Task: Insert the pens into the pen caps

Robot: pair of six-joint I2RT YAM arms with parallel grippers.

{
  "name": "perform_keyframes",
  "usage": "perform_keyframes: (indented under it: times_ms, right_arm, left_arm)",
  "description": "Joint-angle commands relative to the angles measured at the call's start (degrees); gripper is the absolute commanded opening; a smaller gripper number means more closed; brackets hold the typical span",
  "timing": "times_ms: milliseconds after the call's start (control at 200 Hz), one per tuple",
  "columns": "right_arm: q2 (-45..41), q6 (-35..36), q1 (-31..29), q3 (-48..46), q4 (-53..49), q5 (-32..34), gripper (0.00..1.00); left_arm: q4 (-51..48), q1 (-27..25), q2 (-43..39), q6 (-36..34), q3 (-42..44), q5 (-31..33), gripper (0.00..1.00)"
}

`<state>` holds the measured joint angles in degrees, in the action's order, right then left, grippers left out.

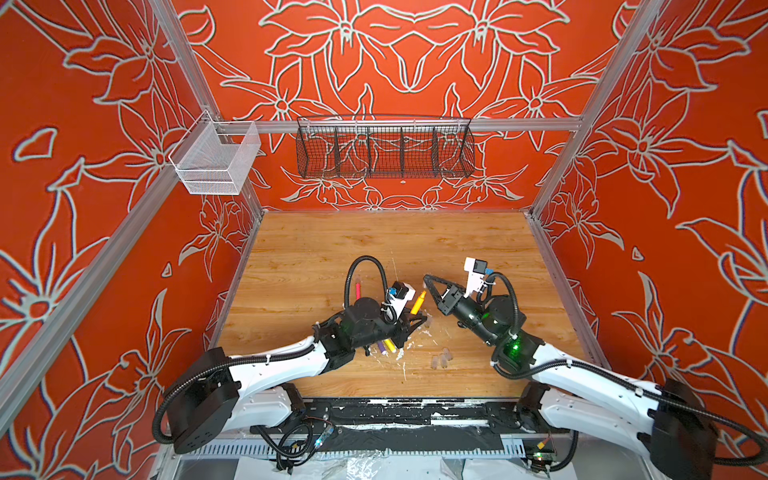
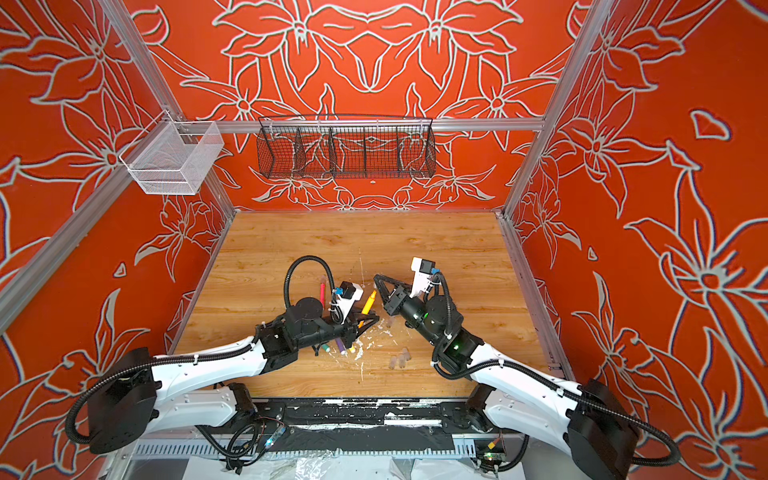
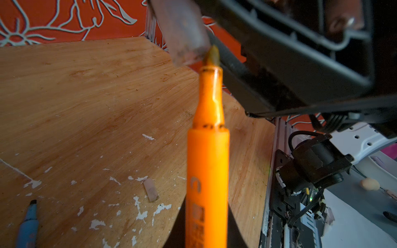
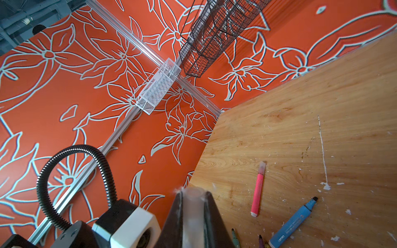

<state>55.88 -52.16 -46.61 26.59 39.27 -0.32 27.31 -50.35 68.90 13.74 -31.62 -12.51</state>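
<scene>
In both top views the left claw is clamped on the lower end of the orange pen near the middle of the table. The pen slants up toward the right claw, which is just to its far right. The capped pink pen lies to the left of them. The purple pen and yellow pen poke out from under the left arm, with a few loose caps to their right. In the left wrist view the orange pen's tip touches the rim of the clear cap but is not inside it. In the right wrist view the right claw is pinched narrow on that cap, and the uncapped blue pen lies near the pink pen.
</scene>
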Motion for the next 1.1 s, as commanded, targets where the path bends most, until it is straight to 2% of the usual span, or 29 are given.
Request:
perform_keyframes:
  times_ms: [0, 285, 746, 1096]
  right_arm:
    - [0.1, -0.7, -0.5, 0.5, 1.1, -2.1, 0.00]
    - [-1.2, -0.9, -0.5, -0.6, 0.6, -2.1, 0.00]
    - [-4.5, 0.3, -0.6, -0.8, -1.8, -0.4, 0.00]
    - [2.7, 0.0, -1.2, 0.6, 1.3, -2.5, 0.00]
  left_arm:
    - [1.4, 0.0, -0.2, 0.4, -0.2, 0.5, 0.00]
    - [2.1, 2.2, 0.0, 3.8, 0.0, -1.2, 0.00]
    - [2.7, 4.0, 0.1, 4.3, 0.7, -2.8, 0.00]
    - [4.2, 4.0, -0.4, 4.8, 1.3, -4.9, 0.00]
